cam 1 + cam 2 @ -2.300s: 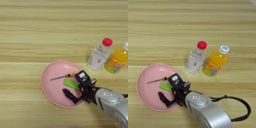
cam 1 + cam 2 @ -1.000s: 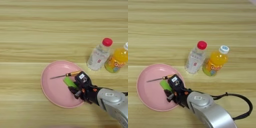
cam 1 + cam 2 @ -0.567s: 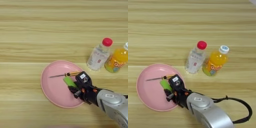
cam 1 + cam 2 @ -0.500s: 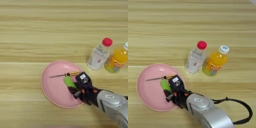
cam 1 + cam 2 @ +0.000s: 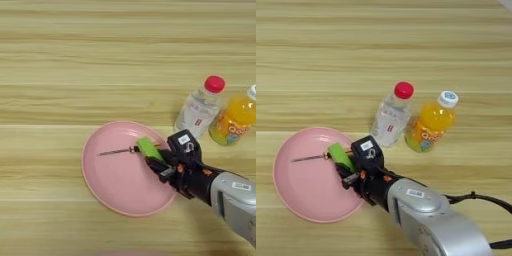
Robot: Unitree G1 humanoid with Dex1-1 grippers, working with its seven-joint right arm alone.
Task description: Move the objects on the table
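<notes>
Over the pink plate [image 5: 115, 192] — gripper [image 5: 156, 161] clamped on the green block [image 5: 148, 148].

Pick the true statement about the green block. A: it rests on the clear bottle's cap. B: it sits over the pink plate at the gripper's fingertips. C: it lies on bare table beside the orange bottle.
B: the green block is over the pink plate, at the tips of the right gripper.

end effector [image 5: 156, 161] gripping green block [image 5: 149, 148], over pink plate [image 5: 107, 187]

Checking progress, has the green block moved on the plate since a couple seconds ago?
Yes. The green block now sits farther up the pink plate, overlapping the screwdriver, with the gripper clamped on it.
</notes>
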